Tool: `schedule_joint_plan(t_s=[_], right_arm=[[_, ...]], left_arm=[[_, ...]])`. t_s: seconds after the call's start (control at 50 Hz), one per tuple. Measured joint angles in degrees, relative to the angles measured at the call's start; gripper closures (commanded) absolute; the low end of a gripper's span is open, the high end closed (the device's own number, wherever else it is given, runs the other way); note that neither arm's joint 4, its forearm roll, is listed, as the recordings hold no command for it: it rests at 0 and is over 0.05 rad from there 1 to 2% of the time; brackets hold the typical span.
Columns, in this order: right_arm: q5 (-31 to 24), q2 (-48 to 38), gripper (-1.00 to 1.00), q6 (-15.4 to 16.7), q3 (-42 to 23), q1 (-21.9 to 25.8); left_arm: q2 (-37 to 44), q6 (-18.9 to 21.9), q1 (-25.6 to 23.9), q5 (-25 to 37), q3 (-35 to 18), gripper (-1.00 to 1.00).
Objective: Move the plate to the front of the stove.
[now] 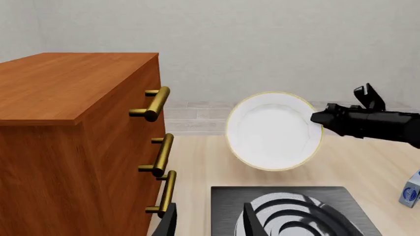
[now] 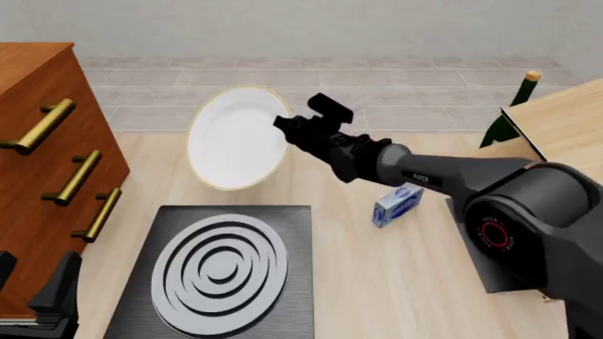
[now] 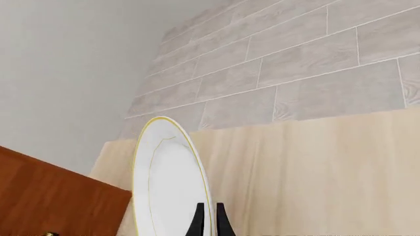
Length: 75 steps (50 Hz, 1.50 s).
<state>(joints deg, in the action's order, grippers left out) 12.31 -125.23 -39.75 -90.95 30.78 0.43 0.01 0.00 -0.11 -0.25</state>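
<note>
— White plate (image 2: 236,138) hangs tilted on edge above the surface (image 2: 377,268), beyond the stove (image 2: 219,272); our right claw (image 2: 282,122) pinches its rim.
— And our left claw (image 1: 206,221)?
— Spread, low beside the drawers (image 2: 42,162).

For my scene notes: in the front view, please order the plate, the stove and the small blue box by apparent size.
1. stove, largest
2. plate; it is tilted and farther away, so its true size is unsure
3. blue box, clearly smallest
</note>
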Motion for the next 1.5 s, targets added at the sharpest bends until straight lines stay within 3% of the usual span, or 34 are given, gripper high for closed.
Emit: schedule_joint_plan(t_s=[0.28, 1.5], right_arm=[[-3.94, -2.87, 1.0, -0.21, -4.53, -0.09], [-21.82, -23.77, 1.0, -0.57, -36.11, -1.02]], left_arm=[[0.0, 0.0, 0.0, 0.0, 0.0, -1.0], [0.0, 0.0, 0.0, 0.0, 0.0, -1.0]])
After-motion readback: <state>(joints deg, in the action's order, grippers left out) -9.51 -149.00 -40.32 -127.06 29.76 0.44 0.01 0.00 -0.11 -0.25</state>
